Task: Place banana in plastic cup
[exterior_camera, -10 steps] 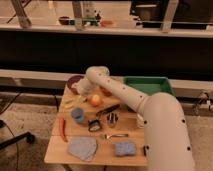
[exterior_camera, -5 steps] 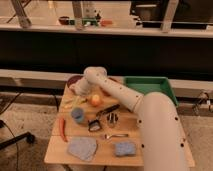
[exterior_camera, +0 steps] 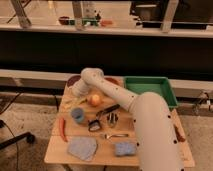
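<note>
One arm [exterior_camera: 117, 95], white, reaches in from the lower right across the counter [exterior_camera: 105, 152] and bends down at the far left corner. One tool [exterior_camera: 74, 97] sits low over that corner, jaws spread wide, with nothing in its hold that I can see.

- 1 banana [exterior_camera: 69, 103]: flat on the counter at far left, just beside the tool. Can't tell if they touch.
- 1 blue cup [exterior_camera: 77, 115]: upright, near the banana on its near side, apart from it.
- 1 orange [exterior_camera: 94, 100]: right of the tool, beside the arm.
- 1 chili [exterior_camera: 62, 129]: red, along the left edge.
- 1 metal cup [exterior_camera: 112, 118]: mid-counter.
- 1 black utensil [exterior_camera: 96, 123]: between the blue cup and the metal cup.
- 1 silver utensil [exterior_camera: 116, 135]: in front of the metal cup.
- 1 cloth [exterior_camera: 82, 148]: grey-blue, front left.
- 1 sponge [exterior_camera: 125, 148]: blue, front middle.
- 1 tray [exterior_camera: 150, 90]: green, back right.
- 1 bowl [exterior_camera: 74, 80]: dark, back left, partly behind the arm.

The counter is a small, light wood top. The floor [exterior_camera: 30, 112] is pale and speckled. A long dark ledge with glazing above it runs along behind. One chair base [exterior_camera: 15, 140] stands at the left.
</note>
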`<state>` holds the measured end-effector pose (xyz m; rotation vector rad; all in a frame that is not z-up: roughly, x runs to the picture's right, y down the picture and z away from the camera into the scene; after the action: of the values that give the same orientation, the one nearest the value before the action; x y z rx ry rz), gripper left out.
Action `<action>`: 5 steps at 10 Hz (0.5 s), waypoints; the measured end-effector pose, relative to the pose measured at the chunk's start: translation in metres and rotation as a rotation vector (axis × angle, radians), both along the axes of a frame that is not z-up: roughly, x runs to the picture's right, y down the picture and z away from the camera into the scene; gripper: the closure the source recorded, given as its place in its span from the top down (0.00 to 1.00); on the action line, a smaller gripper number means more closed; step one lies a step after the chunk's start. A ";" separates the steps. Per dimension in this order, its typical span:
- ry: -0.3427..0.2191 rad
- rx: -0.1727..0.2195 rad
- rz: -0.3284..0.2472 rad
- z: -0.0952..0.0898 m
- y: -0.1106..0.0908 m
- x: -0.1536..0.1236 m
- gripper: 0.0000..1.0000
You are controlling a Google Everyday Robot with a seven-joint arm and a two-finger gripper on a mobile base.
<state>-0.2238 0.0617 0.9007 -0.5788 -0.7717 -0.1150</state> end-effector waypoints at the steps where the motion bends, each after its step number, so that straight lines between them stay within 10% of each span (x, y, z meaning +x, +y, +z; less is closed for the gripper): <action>1: -0.006 -0.009 -0.008 0.001 0.004 -0.003 0.80; 5: -0.022 -0.061 -0.032 0.016 0.020 -0.011 0.80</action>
<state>-0.2347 0.0814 0.9164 -0.6488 -0.7893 -0.1279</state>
